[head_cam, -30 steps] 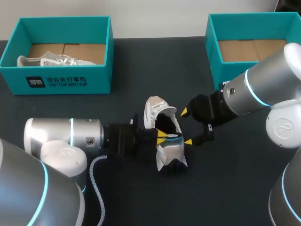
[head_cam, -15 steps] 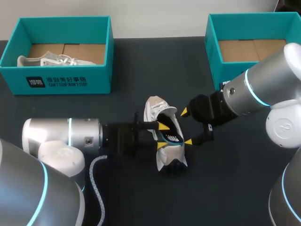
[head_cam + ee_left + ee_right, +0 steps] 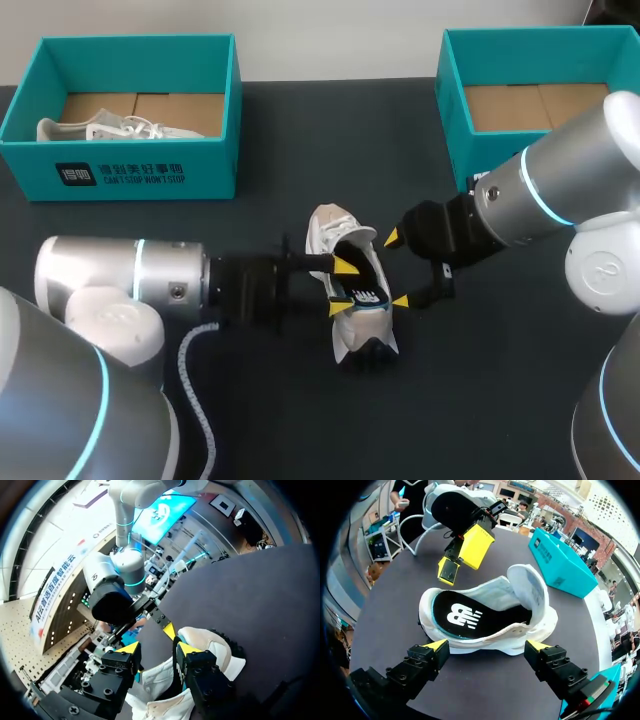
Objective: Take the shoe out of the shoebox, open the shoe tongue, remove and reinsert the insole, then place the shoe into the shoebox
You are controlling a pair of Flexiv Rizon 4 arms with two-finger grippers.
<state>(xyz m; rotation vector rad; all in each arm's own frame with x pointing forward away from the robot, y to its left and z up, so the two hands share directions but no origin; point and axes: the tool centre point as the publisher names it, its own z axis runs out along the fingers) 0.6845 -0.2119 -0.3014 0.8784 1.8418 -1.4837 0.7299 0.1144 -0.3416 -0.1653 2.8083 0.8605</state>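
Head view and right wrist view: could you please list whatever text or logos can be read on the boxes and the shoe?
Left shoebox, front wall: a square logo and two lines of black print, too small to read reliably.
Insole inside the shoe: a white logo mark, no readable words.
Right shoebox: no print visible.

left tool (image 3: 343, 284) open, right tool (image 3: 396, 269) open
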